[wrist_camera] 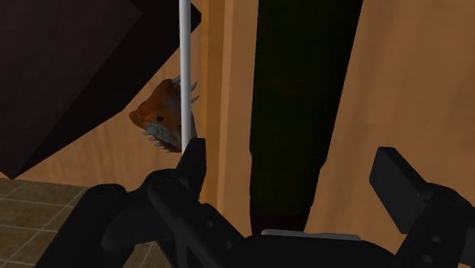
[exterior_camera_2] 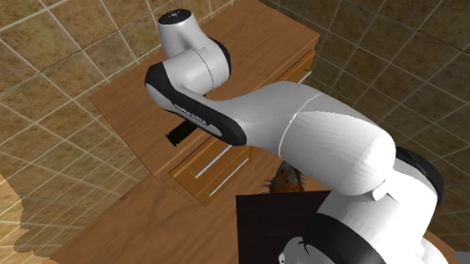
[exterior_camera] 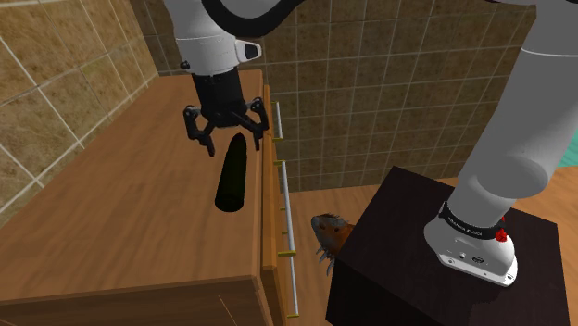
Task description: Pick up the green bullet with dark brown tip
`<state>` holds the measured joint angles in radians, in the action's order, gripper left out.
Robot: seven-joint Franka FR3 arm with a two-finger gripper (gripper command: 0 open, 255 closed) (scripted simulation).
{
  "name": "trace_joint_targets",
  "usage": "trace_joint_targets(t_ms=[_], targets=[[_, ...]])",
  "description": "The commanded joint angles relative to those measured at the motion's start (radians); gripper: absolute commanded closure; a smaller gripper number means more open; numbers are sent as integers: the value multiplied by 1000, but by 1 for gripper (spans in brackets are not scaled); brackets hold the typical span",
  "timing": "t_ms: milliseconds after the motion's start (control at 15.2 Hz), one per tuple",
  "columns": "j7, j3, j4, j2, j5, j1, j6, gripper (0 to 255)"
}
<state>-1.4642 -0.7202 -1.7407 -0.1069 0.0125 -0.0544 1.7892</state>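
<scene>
Currently my claw hangs wide open, gripping nothing, its fingers either side of one end of the dark green bullet, which lies on the wooden cabinet top near its edge. If I pinch so close to the end, I reckon it could squirt out and roll off.

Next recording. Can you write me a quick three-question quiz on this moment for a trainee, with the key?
1. True or false: the fingers of the gripper are shut on the dark bullet.
2. Multiple choice: the dark bullet lies on A) the wooden cabinet top, B) the floor, C) the inside of an open drawer.
3. Short answer: what sits low down between the cabinet and the stand?

Key
1. False: the fingers stand apart on either side of it, touching nothing.
2. A.
3. A brown spiky figure.
</scene>
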Motion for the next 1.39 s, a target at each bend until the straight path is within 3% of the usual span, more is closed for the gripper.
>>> trace_joint_targets(t_ms=[0,132,198,792,1320], targets=[[-3,0,-15,-7,5,2,21,0],[-3,0,-15,-7,5,2,21,0],[-3,0,-15,-6,4,1,20,255],[-3,0,-15,-7,5,2,21,255],[-7,-2,91,-6,3,5,-87,255]])
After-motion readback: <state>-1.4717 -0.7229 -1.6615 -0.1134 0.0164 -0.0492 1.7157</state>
